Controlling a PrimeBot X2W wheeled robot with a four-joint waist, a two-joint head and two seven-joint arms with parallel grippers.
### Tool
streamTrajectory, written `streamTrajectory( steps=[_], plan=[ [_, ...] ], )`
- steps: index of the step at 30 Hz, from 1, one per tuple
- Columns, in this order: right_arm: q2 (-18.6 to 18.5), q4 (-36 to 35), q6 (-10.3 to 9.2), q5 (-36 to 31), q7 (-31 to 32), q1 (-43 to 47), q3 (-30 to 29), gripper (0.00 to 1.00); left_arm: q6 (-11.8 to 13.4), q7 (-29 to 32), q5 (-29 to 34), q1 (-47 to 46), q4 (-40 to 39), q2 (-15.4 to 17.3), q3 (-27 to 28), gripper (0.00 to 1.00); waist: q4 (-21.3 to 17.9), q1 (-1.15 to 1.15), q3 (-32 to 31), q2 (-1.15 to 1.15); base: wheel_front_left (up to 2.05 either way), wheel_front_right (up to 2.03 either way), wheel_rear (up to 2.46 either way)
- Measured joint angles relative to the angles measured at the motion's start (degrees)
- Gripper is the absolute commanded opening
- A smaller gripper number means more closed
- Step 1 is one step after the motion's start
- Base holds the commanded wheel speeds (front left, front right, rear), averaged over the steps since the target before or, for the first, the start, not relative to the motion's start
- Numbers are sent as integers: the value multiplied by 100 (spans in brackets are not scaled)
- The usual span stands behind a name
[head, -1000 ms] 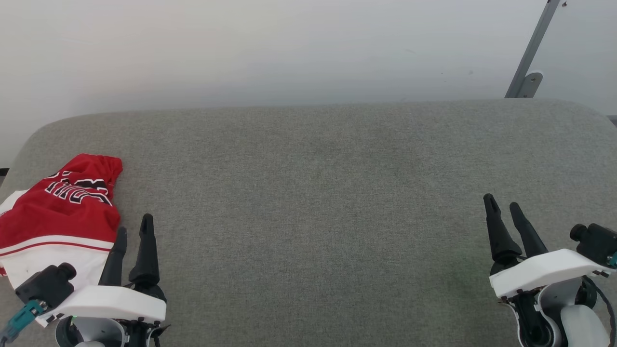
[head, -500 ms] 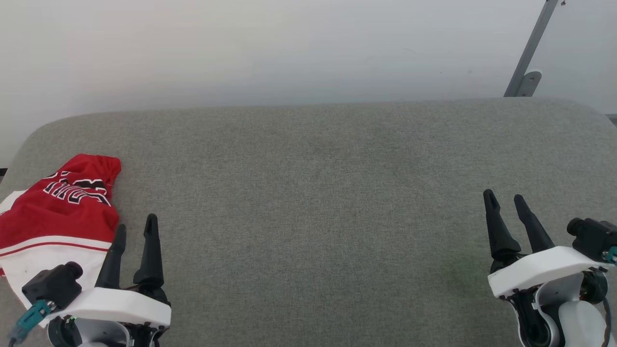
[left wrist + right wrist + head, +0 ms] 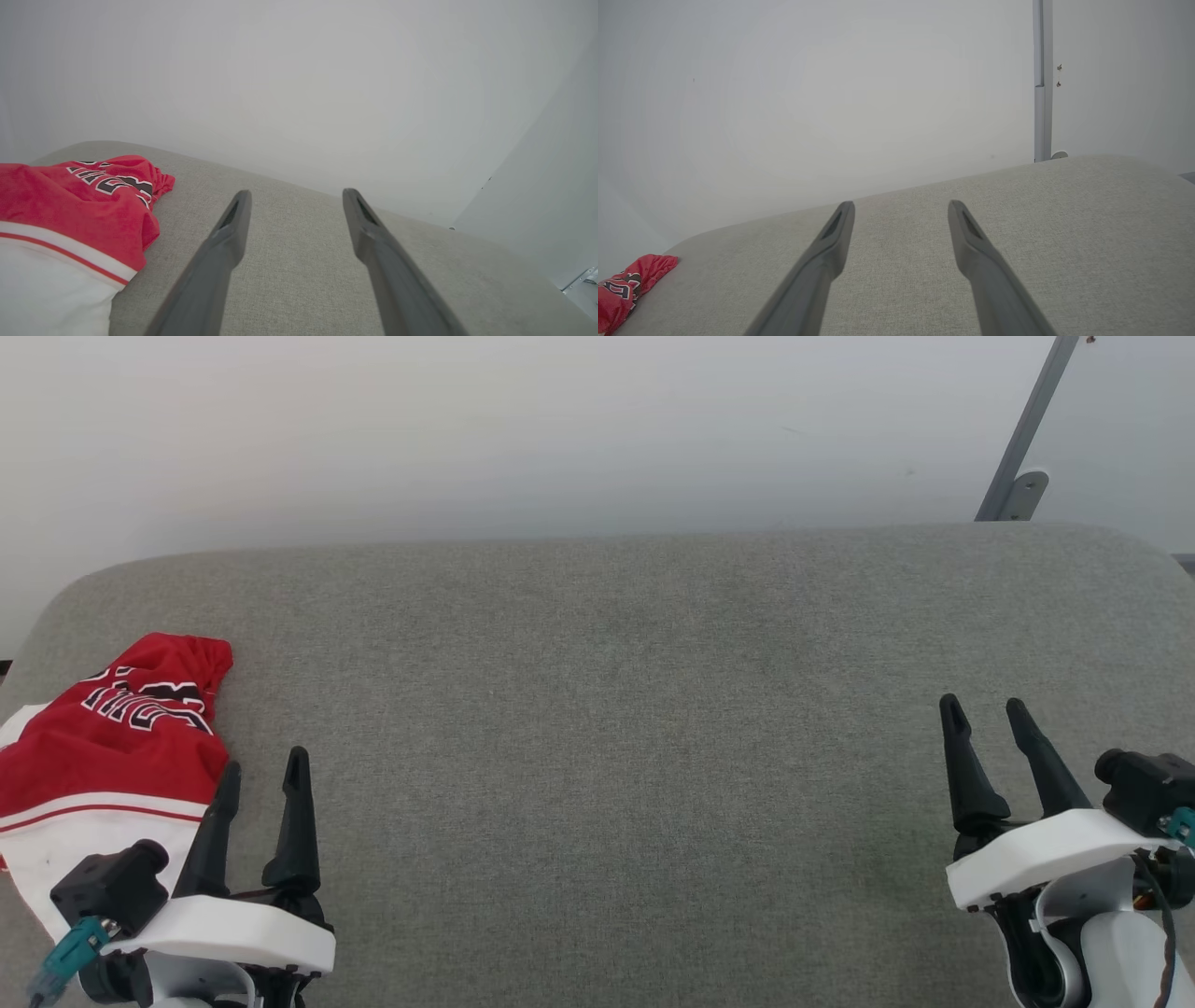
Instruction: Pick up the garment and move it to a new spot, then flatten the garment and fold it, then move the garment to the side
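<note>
Pretty clearly some kind of lab or test room, not a lived-in home. There's a wide padded worktop covered in grey woven fabric with rounded corners, set in front of a plain white wall. A grey metal post with a bracket stands at the far right.

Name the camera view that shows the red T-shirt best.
Head view: the T-shirt lies crumpled at the left end of the grey surface, nearly all in frame. Left wrist view crops it at the edge; right wrist view catches a small red end.
</note>
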Motion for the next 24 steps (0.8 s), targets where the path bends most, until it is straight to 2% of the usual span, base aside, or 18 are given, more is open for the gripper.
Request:
streamTrajectory(
  steps=[24],
  plan=[
    [3, -143, 1, -1078, -141, -7, -79, 100, 119, -269, 751, 28, -167, 211, -175, 100, 8, 0, 19, 0, 0, 0, 0]
  ],
)
